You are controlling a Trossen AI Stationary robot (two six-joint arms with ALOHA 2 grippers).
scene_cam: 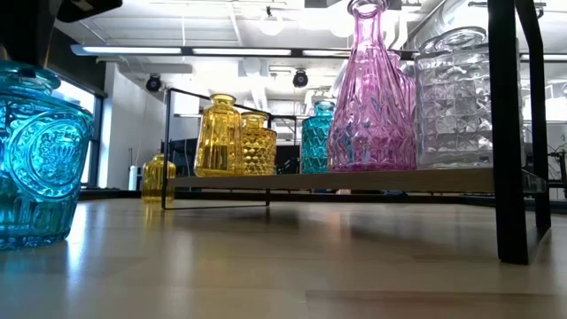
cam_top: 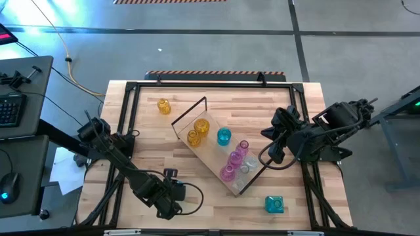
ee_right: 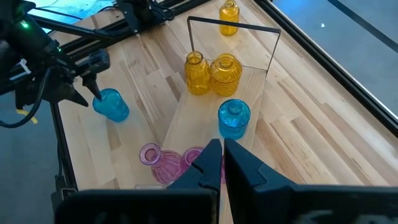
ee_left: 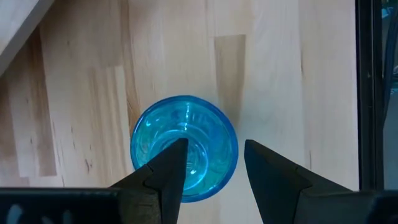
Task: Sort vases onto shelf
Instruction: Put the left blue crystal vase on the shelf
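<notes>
Left tool (ee_left: 214, 165) above teal vase (ee_left: 184, 148)

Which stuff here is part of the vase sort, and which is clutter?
Job: shelf; shelved vases; loose amber vase; loose teal vase; second teal vase below left hand.
Clutter: keyboard; mouse; yellow cable.

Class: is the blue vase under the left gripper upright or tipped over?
Upright. The left wrist view looks straight down into the round mouth of the blue vase; the right wrist view shows it standing on the tabletop.
</notes>
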